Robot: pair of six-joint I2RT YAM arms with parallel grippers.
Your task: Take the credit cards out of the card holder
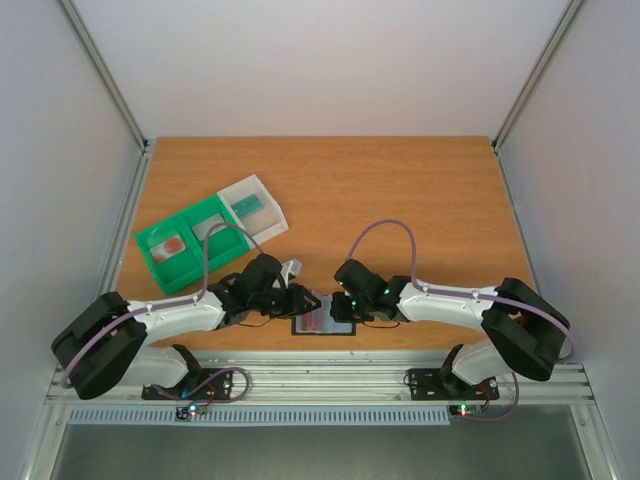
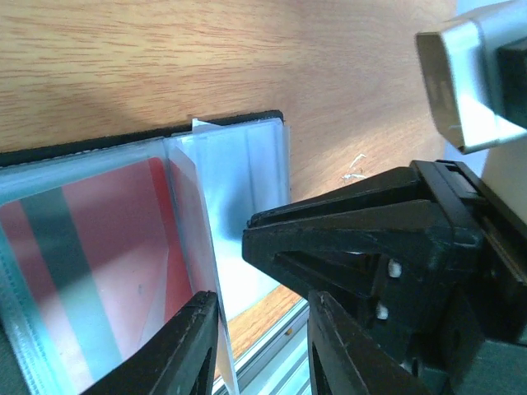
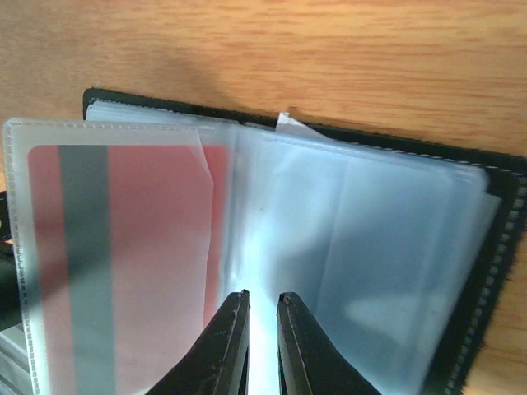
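Black fingers [image 2: 185, 354] of the left tool [image 2: 262, 304] fill the bottom of the left wrist view. They stand apart, released, and the free edge of a clear sleeve leaf rises in the gap, just beside the finger at lower left. In the right wrist view, the right tool [image 3: 262, 298] is clenched down to a thin slit, its tips over the clear sleeve page at lower centre. Whether they nip the plastic cannot be told. The card holder [image 1: 323, 322] lies open and flat at the bottom centre of the top view, against the near edge of the tabletop [image 1: 400, 190] and just beside the aluminium rail [image 1: 330, 375]. Its black stitched border frames the sleeves along the top and right of the right wrist view. A red-pink card [image 3: 140, 247] with a grey stripe sits inside the sleeve page at the left of that frame, while the page at the right looks pale and clear. Both tools reach in from opposite sides and nearly meet over the holder, leaving little room between them. In the top view, bare wood runs from the holder up to the far edge and out to the right edge. The green-and-white tray [image 1: 148, 252] sits well apart at the upper left. It holds a teal card [image 1: 247, 207] in its white compartment and a reddish card [image 1: 175, 244] in a green one.
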